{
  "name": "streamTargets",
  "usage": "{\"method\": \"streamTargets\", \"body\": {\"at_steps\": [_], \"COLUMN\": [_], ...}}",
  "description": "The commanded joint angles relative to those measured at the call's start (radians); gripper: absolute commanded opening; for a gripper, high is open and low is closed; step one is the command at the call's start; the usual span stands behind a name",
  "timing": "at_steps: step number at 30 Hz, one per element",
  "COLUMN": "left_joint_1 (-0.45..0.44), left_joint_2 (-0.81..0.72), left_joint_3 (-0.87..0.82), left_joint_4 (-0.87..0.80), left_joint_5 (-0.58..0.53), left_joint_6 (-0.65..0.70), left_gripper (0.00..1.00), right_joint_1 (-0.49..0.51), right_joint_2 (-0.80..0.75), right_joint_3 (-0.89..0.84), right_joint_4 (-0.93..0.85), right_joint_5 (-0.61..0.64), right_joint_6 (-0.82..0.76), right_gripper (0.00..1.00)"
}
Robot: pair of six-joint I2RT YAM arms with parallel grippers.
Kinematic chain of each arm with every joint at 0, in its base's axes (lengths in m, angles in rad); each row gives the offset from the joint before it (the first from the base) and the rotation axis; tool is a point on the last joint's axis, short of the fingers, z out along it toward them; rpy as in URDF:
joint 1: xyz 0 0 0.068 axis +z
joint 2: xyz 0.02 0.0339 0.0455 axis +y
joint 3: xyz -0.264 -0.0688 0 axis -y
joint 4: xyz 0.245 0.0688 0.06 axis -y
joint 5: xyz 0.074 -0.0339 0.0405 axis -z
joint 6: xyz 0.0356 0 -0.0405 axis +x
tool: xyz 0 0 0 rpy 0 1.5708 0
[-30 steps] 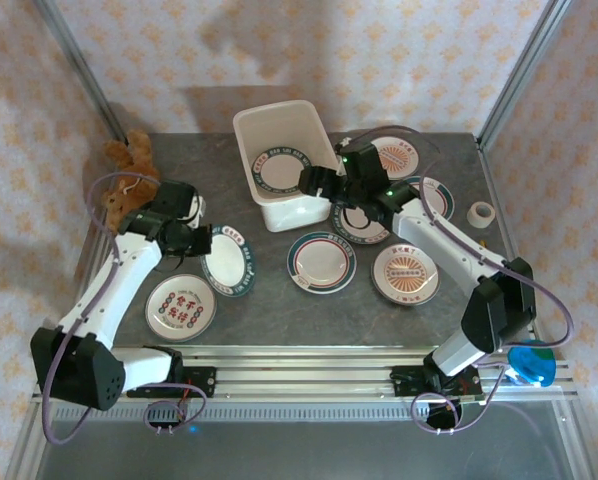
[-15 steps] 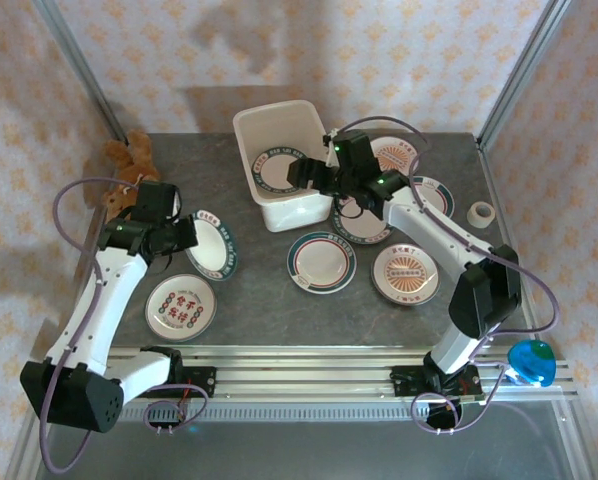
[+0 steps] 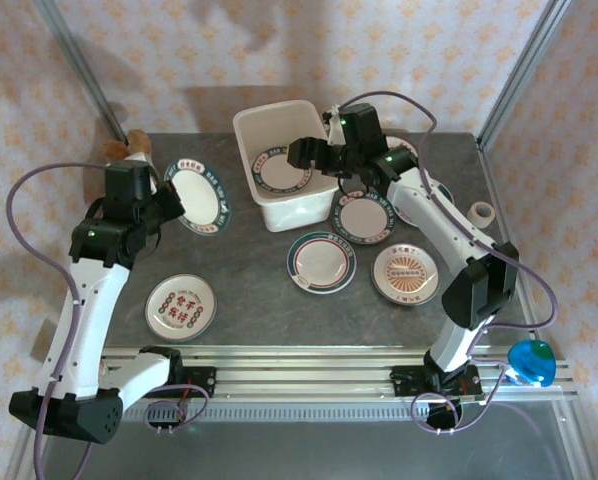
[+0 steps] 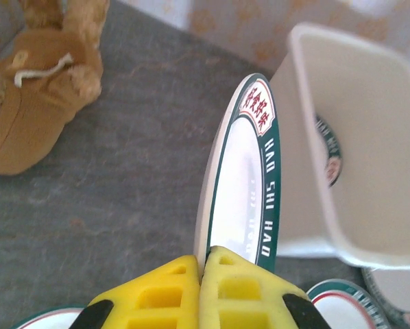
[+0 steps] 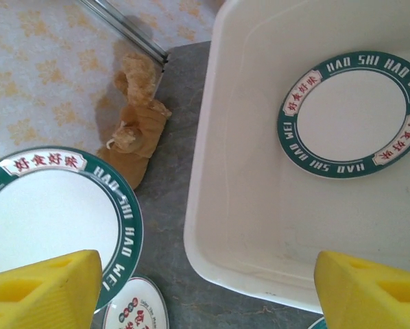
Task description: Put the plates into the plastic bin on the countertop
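Your left gripper (image 3: pixel 171 205) has its yellow pads closed tight on the edge of a green-rimmed plate (image 3: pixel 196 184). It holds the plate tilted on edge above the left rear of the countertop (image 3: pixel 249 295), just left of the bin (image 3: pixel 297 213) and not touching it. A twin plate (image 3: pixel 284 168) lies flat on the bin floor. Your right gripper (image 3: pixel 301 158) hangs over the bin, fingers spread wide with nothing between them.

Flat on the dark grey mottled surface lie:
- a red-lettered plate (image 3: pixel 181 305) near left;
- a banded plate (image 3: pixel 321 262) in front of the bin;
- a sunburst plate (image 3: pixel 405 272) to the right of the banded one;
- a patterned plate (image 3: pixel 364 215) by the bin's right corner.

More plates sit partly hidden under your right arm.

An aluminium rail (image 3: pixel 309 360) edges the near side, and a post (image 3: pixel 77 65) rises at the left rear. The walls are cream with an orange flower print. The widest bare stretch runs between the red-lettered plate and the banded plate. A brown soft toy (image 5: pixel 136 133) crowds the left rear corner, and a tape roll (image 3: pixel 482 212) sits near the right edge.

Both green rims read HAO SHI HAO WEI in white capitals, with red Chinese characters on white panels.
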Motion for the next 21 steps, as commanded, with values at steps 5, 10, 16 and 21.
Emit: {"method": "streamTargets", "body": {"at_steps": [5, 10, 16, 21], "left_joint_1": [-0.002, -0.005, -0.01, -0.025], "left_joint_2": [0.021, 0.063, 0.1, 0.112], "left_joint_3": [0.128, 0.14, 0.123, 0.081], "left_joint_4": [0.174, 0.282, 0.412, 0.491], "left_joint_5": [0.096, 0.229, 0.349, 0.399], "left_joint_6": [-0.083, -0.154, -0.246, -0.297], "left_gripper": [0.0, 0.0, 0.0, 0.0], "right_joint_1": [0.0, -0.001, -0.001, -0.001], "right_joint_2": [0.018, 0.035, 0.037, 0.033], "right_joint_3": [0.124, 0.118, 0.084, 0.005], "right_joint_4": [-0.05, 0.015, 0.083, 0.219], "right_joint_5": [-0.114, -0.215, -0.209, -0.247], "right_joint_6": [-0.006, 0.032, 0.123, 0.235], "right_gripper": [0.79, 0.76, 0.73, 0.69]}}
